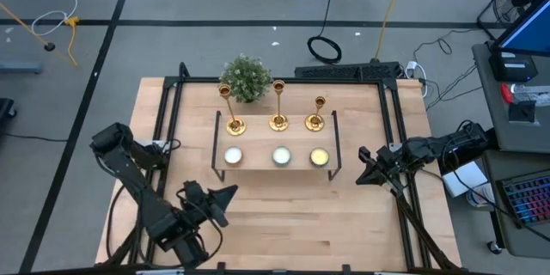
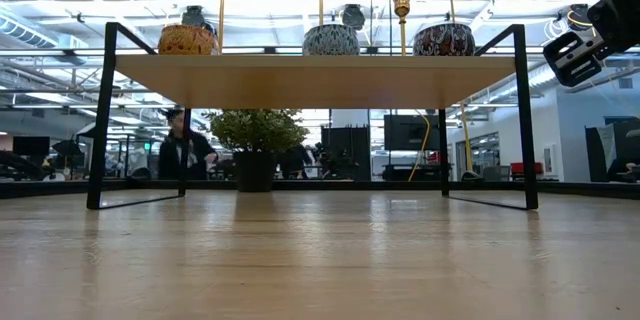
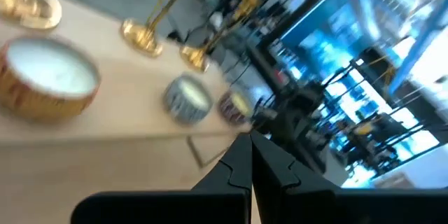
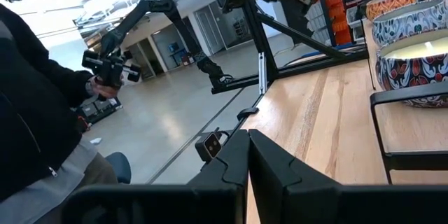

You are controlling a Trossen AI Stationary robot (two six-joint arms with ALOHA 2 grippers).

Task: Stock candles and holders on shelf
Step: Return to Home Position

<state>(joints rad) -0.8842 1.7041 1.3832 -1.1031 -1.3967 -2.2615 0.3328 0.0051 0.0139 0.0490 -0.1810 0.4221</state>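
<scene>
Three squat candles stand in a row on the shelf's (image 1: 258, 168) near half: a white one (image 1: 233, 156), a pale greenish one (image 1: 281, 156) and a yellowish one (image 1: 319, 157). Three gold holders (image 1: 235, 125) (image 1: 278, 121) (image 1: 314, 122) stand on their round bases along the shelf's far half. My left gripper (image 1: 230, 193) is shut and empty, left of and nearer than the shelf, above the table. My right gripper (image 1: 361, 174) is shut and empty, just right of the shelf's right end. The candles also show in the left wrist view (image 3: 49, 77).
A small green bushy plant (image 1: 246, 77) stands behind the shelf at the table's far edge. Black frame rails (image 1: 168, 120) run along the table's left and right sides. A person (image 4: 42, 112) stands beyond the table. Bare tabletop (image 1: 292, 223) lies nearer than the shelf.
</scene>
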